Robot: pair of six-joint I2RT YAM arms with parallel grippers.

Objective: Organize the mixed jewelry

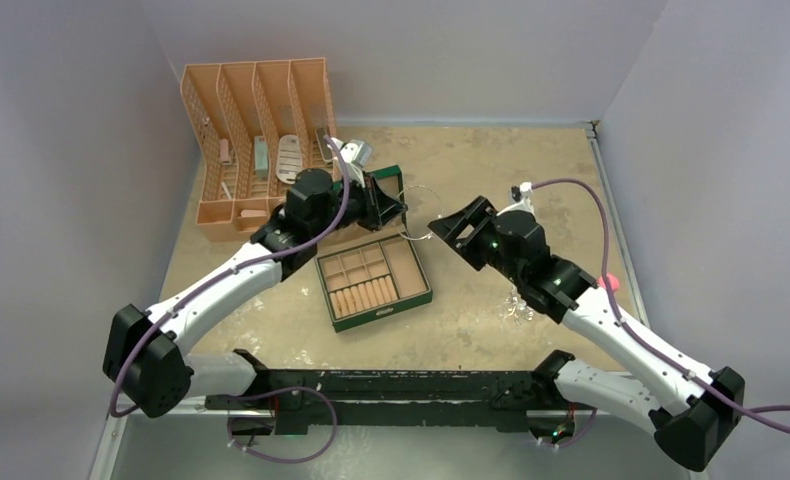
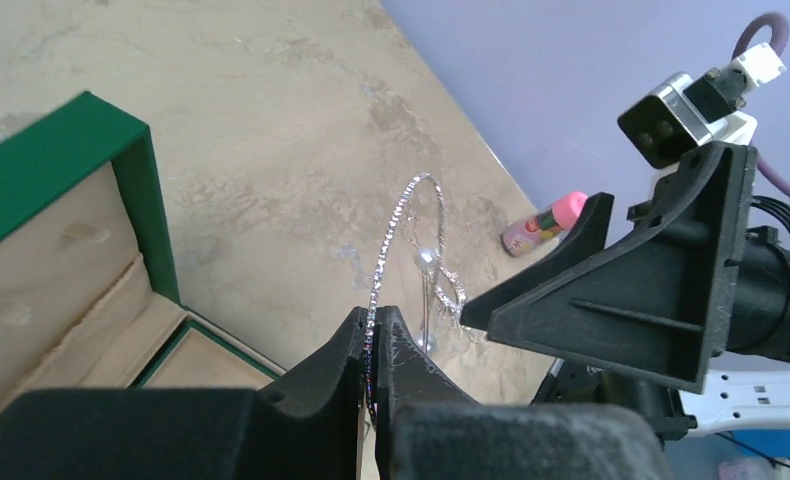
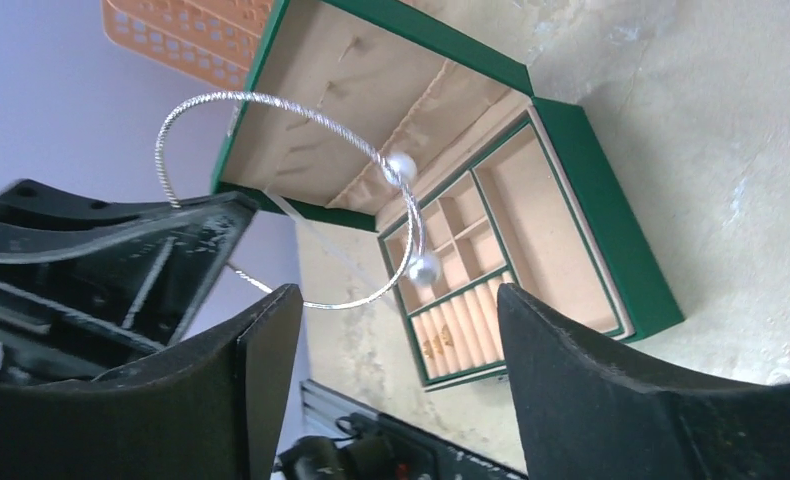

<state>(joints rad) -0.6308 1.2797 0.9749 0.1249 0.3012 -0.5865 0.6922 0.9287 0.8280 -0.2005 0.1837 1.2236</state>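
Left tool (image 2: 373,330) pinching the wire hoop (image 3: 401,168)
I see it right of the green box (image 3: 611,250); right tool (image 3: 399,320) spread wide, just beside it.

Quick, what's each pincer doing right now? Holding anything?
Left pincer: closed, pinching the thin silver hoop with two pearls.
Right pincer: open, holding nothing.

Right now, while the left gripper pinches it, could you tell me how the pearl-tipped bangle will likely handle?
The bangle is probably springy-stiff: it holds its hoop shape though the left gripper pinches only one spot. Being thin wire, it looks light. Its open pearl ends might flex or snag if pushed.
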